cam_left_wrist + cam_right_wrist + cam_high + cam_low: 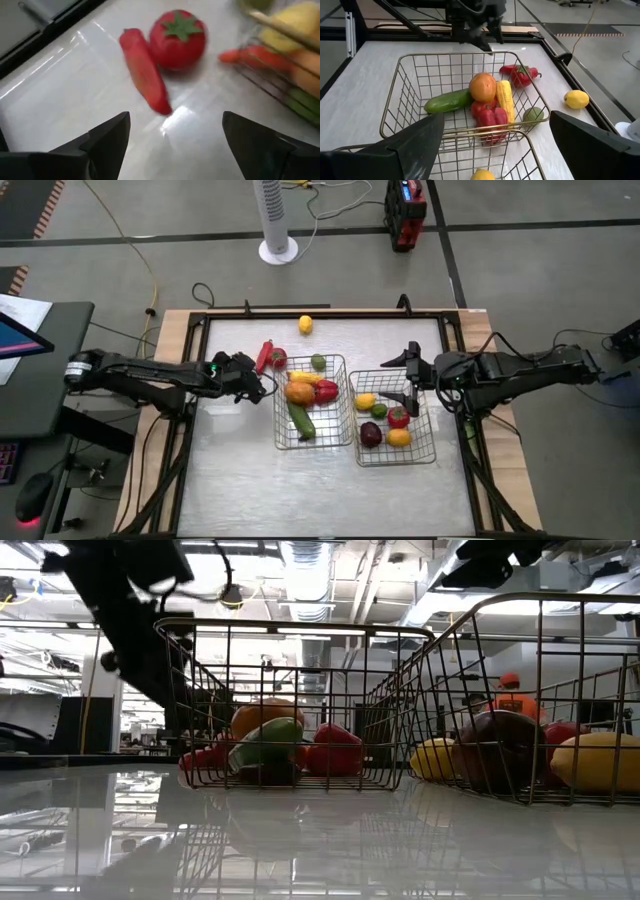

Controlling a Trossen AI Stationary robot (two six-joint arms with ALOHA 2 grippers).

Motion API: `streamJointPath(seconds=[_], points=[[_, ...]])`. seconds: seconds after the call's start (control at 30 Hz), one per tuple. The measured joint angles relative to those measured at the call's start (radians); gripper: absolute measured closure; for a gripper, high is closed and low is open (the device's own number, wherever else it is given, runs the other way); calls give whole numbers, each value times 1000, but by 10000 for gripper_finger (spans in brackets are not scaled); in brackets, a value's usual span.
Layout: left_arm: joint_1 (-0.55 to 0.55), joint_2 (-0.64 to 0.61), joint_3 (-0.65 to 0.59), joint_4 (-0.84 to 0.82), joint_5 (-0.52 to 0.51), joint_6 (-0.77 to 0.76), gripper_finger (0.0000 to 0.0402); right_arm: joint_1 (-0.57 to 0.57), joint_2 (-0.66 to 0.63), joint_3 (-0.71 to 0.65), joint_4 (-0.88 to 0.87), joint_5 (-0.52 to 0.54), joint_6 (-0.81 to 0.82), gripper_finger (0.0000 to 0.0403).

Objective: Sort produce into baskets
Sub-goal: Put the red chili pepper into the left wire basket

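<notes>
Two wire baskets stand side by side mid-table: the left basket [340, 442] holds an orange, a yellow corn, a red pepper and a green cucumber [447, 101]; the right basket [432, 442] holds lemons, a lime, a red fruit and a dark plum [500, 745]. A red chili [145, 70] and a red tomato [177, 37] lie on the table by the left basket's far left corner. A lemon [305, 324] lies near the far edge. My left gripper [258, 380] is open and empty, left of the left basket, fingers toward the chili. My right gripper [402, 380] is open and empty over the right basket's far part.
A green lime [318, 362] sits at the left basket's far rim; inside or outside, I cannot tell. The table's raised black frame [300, 312] runs around the white surface. A person in orange [512, 690] stands in the room beyond.
</notes>
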Motion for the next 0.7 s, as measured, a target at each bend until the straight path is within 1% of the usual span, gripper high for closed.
streamJointPath(seconds=[0.07,0.17,0.33,0.53,0.7], points=[[44,4,-36,79,0,23,107,0,0,0,0,0,0,14],[106,4,-57,135,6,52,118,0,0,0,0,0,0,14],[186,4,-84,247,74,112,124,0,0,0,0,0,0,14],[233,4,-172,390,90,138,124,0,0,0,-16,1,0,14],[241,5,-244,525,89,175,125,0,0,0,-12,1,-1,14]])
